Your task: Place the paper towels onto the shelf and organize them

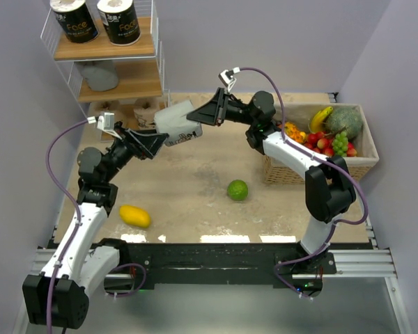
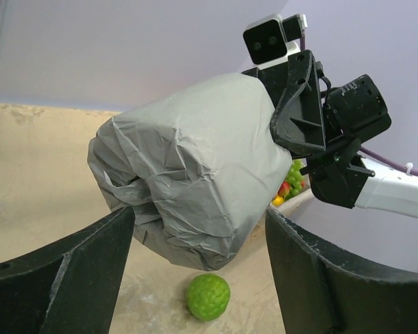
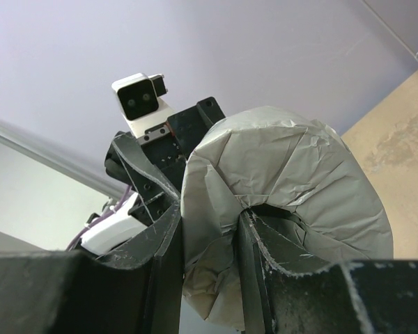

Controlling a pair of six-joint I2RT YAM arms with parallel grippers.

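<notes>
A grey paper towel roll point(image 1: 175, 124) hangs in the air in front of the shelf point(image 1: 125, 87). My right gripper point(image 1: 200, 117) is shut on it, with one finger in the centre hole and the other outside the wall point(image 3: 209, 216). My left gripper point(image 1: 161, 138) is open, and its fingers stand just short of the same roll point(image 2: 188, 174). Two black-wrapped rolls point(image 1: 97, 21) stand on the shelf's top board, and a grey roll point(image 1: 101, 76) lies on the middle board. A tan roll point(image 1: 145, 111) shows partly on the lowest board.
A round green fruit point(image 1: 237, 189) lies mid-table, below the held roll in the left wrist view point(image 2: 207, 296). A yellow oval fruit point(image 1: 134, 216) lies near the left arm. A wicker basket point(image 1: 362, 165) of fruit stands at the right, by the wall.
</notes>
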